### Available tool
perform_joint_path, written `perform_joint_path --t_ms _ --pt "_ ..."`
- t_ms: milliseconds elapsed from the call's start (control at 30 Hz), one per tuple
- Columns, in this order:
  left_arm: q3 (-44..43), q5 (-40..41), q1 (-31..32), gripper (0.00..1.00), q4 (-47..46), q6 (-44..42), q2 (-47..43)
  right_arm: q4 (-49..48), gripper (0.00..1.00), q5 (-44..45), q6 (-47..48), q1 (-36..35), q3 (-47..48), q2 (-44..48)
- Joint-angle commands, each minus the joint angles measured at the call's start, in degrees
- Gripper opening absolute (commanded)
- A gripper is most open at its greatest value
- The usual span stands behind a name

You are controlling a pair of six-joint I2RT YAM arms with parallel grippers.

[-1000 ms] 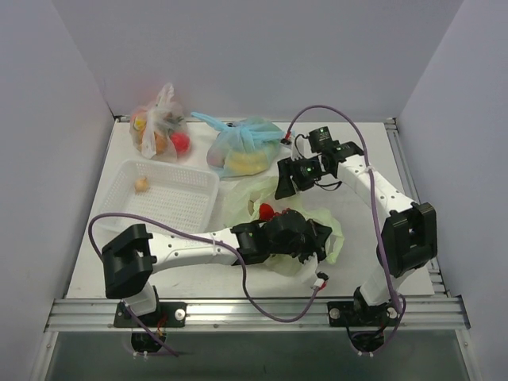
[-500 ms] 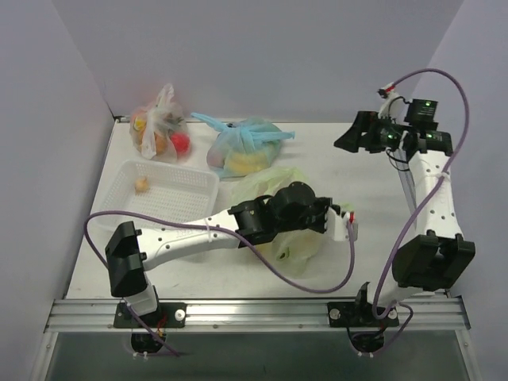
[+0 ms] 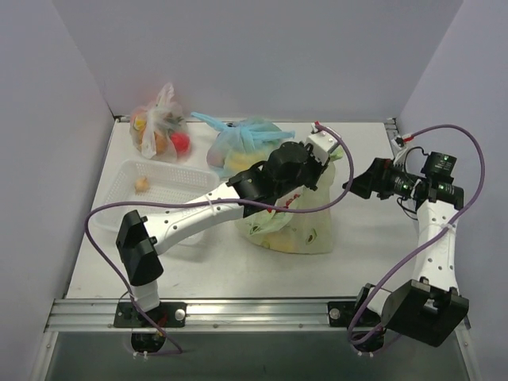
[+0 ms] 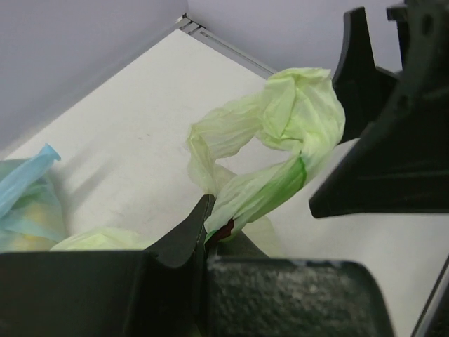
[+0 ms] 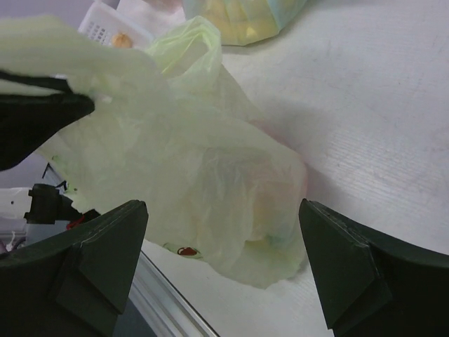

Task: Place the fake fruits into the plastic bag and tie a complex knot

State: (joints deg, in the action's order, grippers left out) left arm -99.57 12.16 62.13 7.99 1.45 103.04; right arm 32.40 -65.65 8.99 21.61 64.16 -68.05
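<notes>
Hoisted off the worktop [image 3: 373, 254] now, the plastic bag [image 3: 298, 230] hangs pinched in the left gripper [image 4: 207, 221]; right gripper [image 5: 226, 246], spread wide, must close on it for knotting

1 overhead, 2 close wrist views, plastic bag [image 3: 295, 228] shared

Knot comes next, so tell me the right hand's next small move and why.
Probably ease the open right hand leftward to the twisted handle of the pale green bag. The left hand is shut on that handle and holds it up, while the right hand hangs apart from the bag, holding nothing.
</notes>
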Motion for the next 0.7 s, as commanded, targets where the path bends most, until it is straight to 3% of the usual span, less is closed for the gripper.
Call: perform_joint_path --t_ms 0,267,567,633,667 --pt "-3.6 -2.9 -2.4 0.00 -0.6 13.5 0.4 -2.9 0.95 -7.5 3.5 -0.4 -3.1 4.7" --pt "-4.1 -17.1 -5.0 0.00 -4.8 22.9 2.2 -19.9 1.00 -1.2 1.4 -9.1 -13.6 13.6" --pt "-2.2 -21.2 -5.6 0.00 -10.1 26.3 2.7 -37.2 1.00 8.9 -5.4 -16.9 -18.2 10.9" --pt "-1.9 -22.1 -5.8 0.00 -11.0 27.5 2.7 -38.6 0.98 9.6 -6.2 -17.9 -17.6 10.0" --pt "-1.9 -22.3 -5.7 0.00 -11.7 27.6 2.9 -39.0 0.88 9.2 -6.5 -18.8 -17.3 9.2"
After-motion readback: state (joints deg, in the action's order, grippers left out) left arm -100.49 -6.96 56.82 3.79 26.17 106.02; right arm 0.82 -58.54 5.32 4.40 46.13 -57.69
